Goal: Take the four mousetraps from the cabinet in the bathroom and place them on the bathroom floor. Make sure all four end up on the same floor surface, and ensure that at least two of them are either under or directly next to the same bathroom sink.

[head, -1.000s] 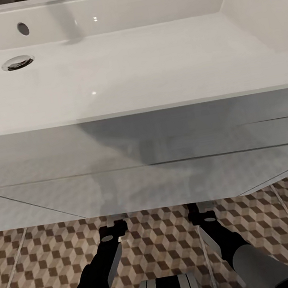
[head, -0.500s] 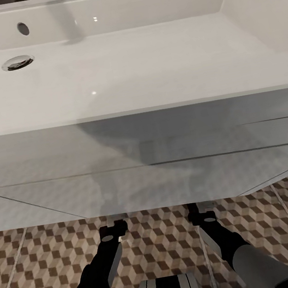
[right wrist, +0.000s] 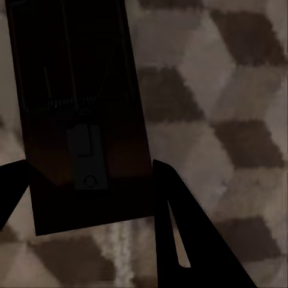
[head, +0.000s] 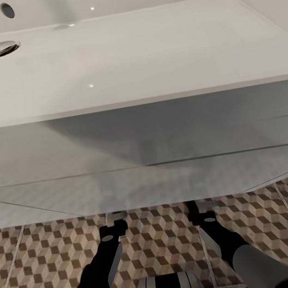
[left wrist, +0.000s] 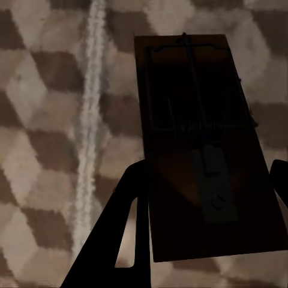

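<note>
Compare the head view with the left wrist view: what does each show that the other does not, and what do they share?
Head view alone: the white sink with its drain, the glossy white unit below it, and both arms reaching under it. Left wrist view alone: a mousetrap seen close, between the left gripper jaws, in shadow. Shared: the bathroom floor with its cube pattern and pale grout lines.

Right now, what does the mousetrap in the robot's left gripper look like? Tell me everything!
The mousetrap is a flat rectangular board that looks wooden, dark brown in the shadow. On top sit a thin wire frame, a coiled spring across the middle, and a small plate with a round hole. The left gripper has a dark finger at each long side, seemingly pinching it. It is seen over the bathroom floor with its cube-pattern tiles; whether it touches the tiles cannot be told.
</note>
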